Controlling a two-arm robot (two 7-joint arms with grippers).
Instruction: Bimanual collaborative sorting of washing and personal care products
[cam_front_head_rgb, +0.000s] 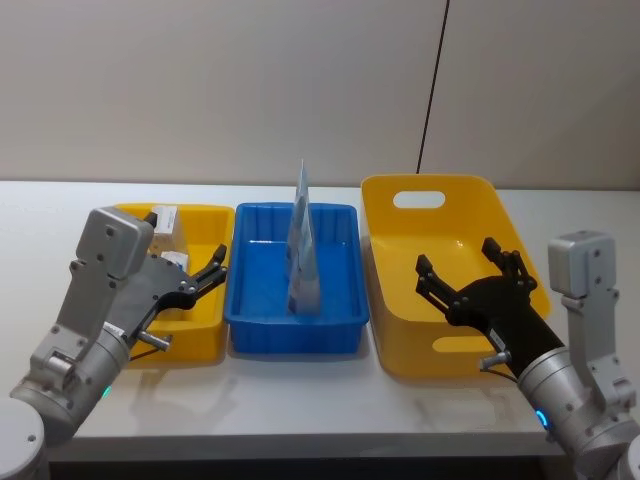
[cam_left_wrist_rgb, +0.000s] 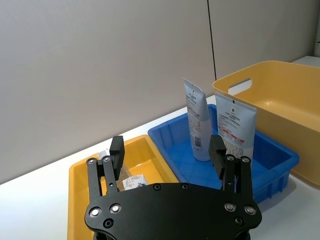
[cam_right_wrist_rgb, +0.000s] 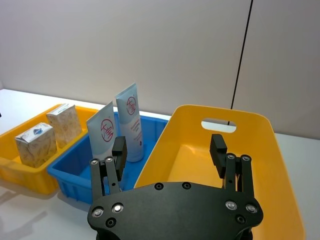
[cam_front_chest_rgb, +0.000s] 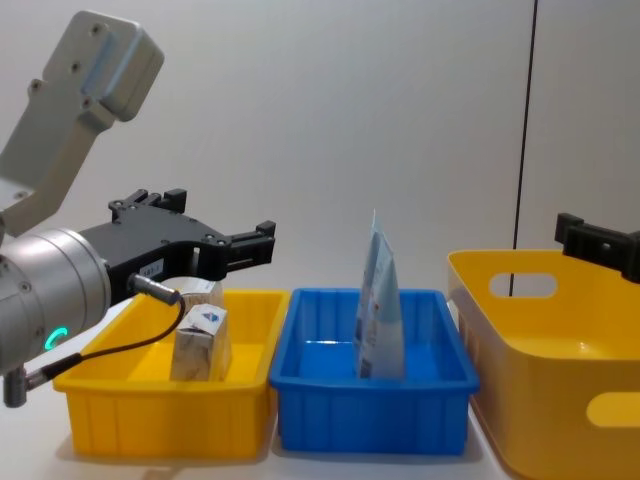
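Observation:
Two pale-blue flat pouches stand upright in the blue bin; the left wrist view shows them as tubes side by side. A white-grey marbled pack with a blue logo and a cream speckled box sit in the small yellow bin. My left gripper hovers open over that bin's near right part, holding nothing. Above the large yellow bin, my right gripper is open and empty too.
The three bins stand in a row on the white table, small yellow at the left, blue in the middle, large yellow at the right. The large yellow bin has nothing inside. A grey wall stands close behind.

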